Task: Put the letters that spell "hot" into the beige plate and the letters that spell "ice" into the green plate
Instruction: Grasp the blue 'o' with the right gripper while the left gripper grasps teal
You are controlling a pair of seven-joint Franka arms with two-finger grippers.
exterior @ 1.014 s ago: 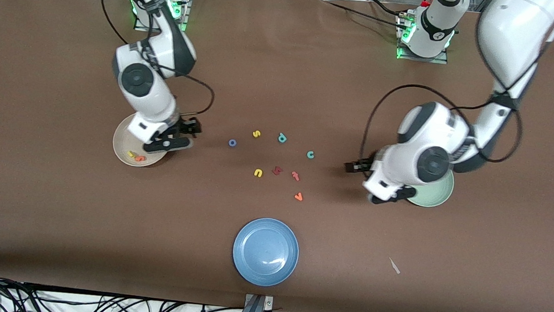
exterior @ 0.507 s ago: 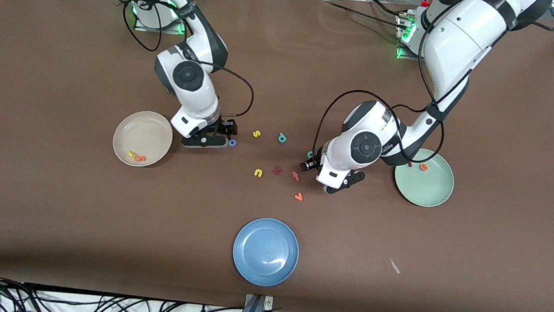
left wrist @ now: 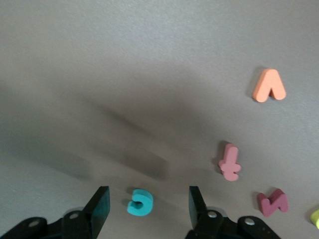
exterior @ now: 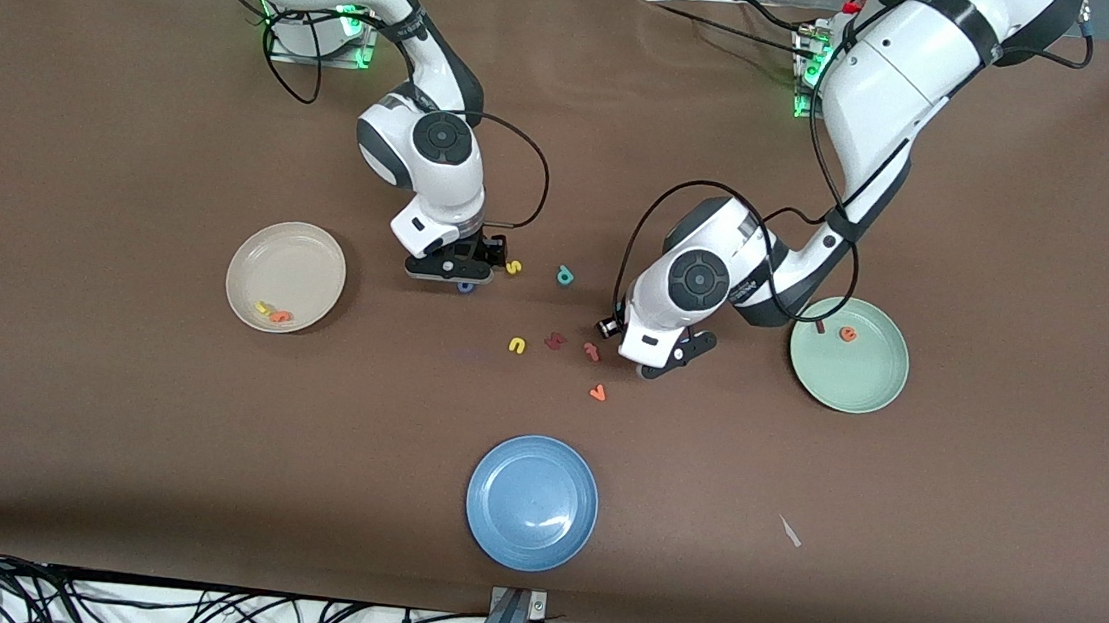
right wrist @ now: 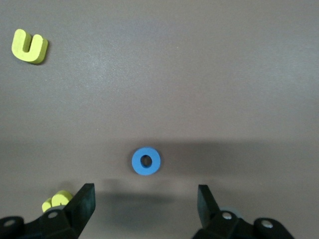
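Your right gripper [right wrist: 144, 201] hung with its jaws apart right over the blue o [right wrist: 146, 162] on the worktop near the frame's middle, while your left gripper [left wrist: 144, 206] had the teal c [left wrist: 139, 201] sitting between its wide, unclenched jaws.

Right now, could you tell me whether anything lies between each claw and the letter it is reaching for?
Nothing visible does. The left claw hangs open around the teal c, and the right claw is open over the blue o, with bare table between.
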